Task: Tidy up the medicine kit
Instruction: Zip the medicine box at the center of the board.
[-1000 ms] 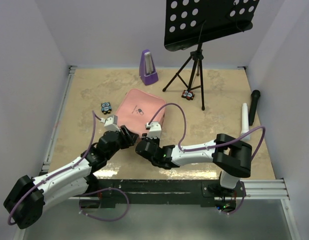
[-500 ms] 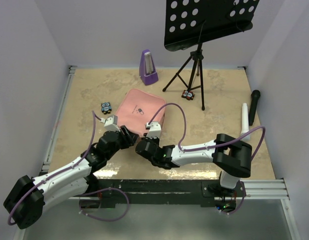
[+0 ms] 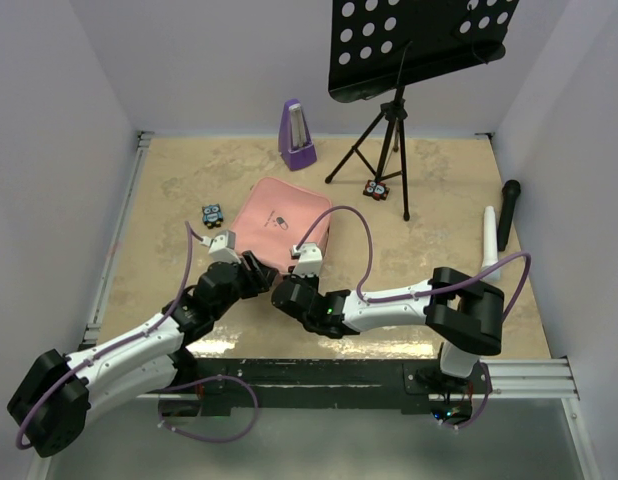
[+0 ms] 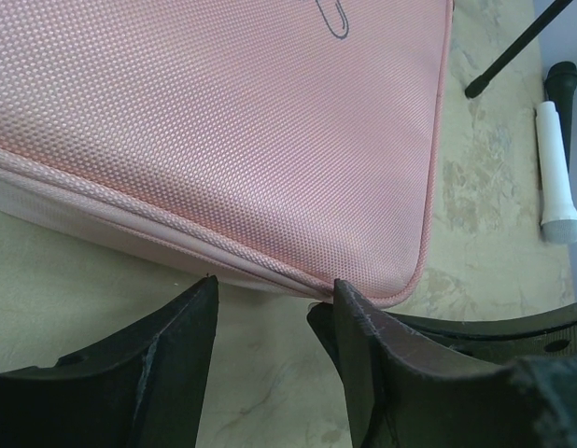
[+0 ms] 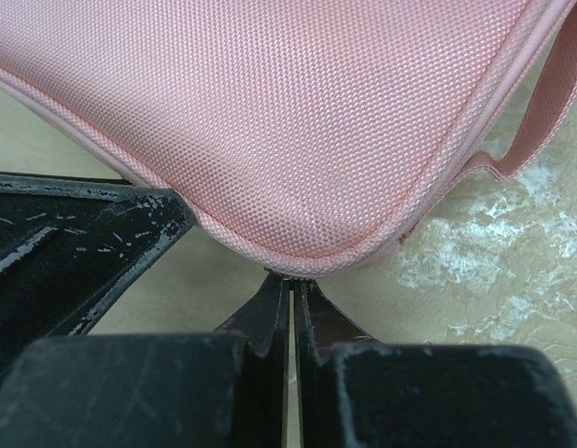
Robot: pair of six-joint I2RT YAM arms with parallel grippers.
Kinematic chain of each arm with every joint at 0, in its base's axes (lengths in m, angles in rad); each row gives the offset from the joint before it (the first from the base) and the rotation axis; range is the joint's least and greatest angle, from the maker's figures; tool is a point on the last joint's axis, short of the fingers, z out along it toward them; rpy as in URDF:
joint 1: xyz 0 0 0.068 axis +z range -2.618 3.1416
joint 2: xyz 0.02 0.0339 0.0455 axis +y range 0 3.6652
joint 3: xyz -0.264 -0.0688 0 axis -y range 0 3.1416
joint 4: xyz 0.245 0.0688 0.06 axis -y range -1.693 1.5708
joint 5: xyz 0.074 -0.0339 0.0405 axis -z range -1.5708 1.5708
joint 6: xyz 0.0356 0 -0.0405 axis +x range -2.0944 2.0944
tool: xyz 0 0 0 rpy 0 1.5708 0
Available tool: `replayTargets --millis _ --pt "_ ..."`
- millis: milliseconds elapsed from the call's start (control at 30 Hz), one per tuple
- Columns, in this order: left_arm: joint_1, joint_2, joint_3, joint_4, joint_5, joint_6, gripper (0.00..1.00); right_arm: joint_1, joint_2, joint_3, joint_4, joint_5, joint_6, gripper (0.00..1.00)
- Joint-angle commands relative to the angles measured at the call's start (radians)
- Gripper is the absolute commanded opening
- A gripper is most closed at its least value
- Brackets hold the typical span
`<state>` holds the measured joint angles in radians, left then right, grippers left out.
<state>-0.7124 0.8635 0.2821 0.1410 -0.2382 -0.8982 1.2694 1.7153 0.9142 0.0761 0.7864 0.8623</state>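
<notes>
The medicine kit (image 3: 284, 220) is a pink soft zip case lying shut in the middle of the table. It fills the left wrist view (image 4: 223, 121) and the right wrist view (image 5: 298, 112). My left gripper (image 3: 255, 272) stands open at the case's near edge, its fingertips (image 4: 206, 285) just short of the seam with bare table between them. My right gripper (image 3: 280, 282) is shut, its tips (image 5: 292, 278) pinched at the zip line under the case's near corner. A pink strap (image 5: 541, 112) hangs off the case's side.
At the back stand a purple metronome (image 3: 296, 135) and a black music stand (image 3: 389, 130) on tripod legs. A microphone (image 3: 508, 212) and a white tube (image 3: 491, 240) lie at the right. Small owl-shaped figures lie left of the case (image 3: 211, 213) and by the tripod (image 3: 375, 189).
My right gripper's jaws have closed at the case's near corner. Both arms stay where they were, and the case has not shifted.
</notes>
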Motion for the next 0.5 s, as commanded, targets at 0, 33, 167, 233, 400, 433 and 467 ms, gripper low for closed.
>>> replayTargets --millis 0,33,167,233,400,433,467 --pt "0.005 0.012 0.022 0.020 0.019 0.004 0.61 -0.013 -0.023 -0.031 0.008 0.021 -0.035 0.00" --pt "0.005 0.019 0.025 0.016 0.020 -0.010 0.61 -0.013 -0.028 -0.038 0.005 0.020 -0.036 0.00" --pt "0.007 0.032 0.039 0.015 0.020 -0.031 0.62 -0.013 -0.039 -0.064 0.014 -0.007 -0.057 0.00" --pt "0.007 0.037 0.035 0.032 0.019 -0.036 0.60 -0.012 -0.048 -0.077 0.021 -0.010 -0.057 0.00" --pt "0.007 0.046 0.032 0.060 0.004 -0.054 0.57 -0.011 -0.069 -0.090 0.027 -0.010 -0.063 0.00" --pt "0.007 0.046 0.032 0.066 -0.001 -0.057 0.56 -0.011 -0.072 -0.089 0.021 -0.010 -0.062 0.00" --pt "0.007 0.045 0.031 0.074 -0.007 -0.057 0.55 -0.011 -0.077 -0.087 0.011 -0.009 -0.060 0.00"
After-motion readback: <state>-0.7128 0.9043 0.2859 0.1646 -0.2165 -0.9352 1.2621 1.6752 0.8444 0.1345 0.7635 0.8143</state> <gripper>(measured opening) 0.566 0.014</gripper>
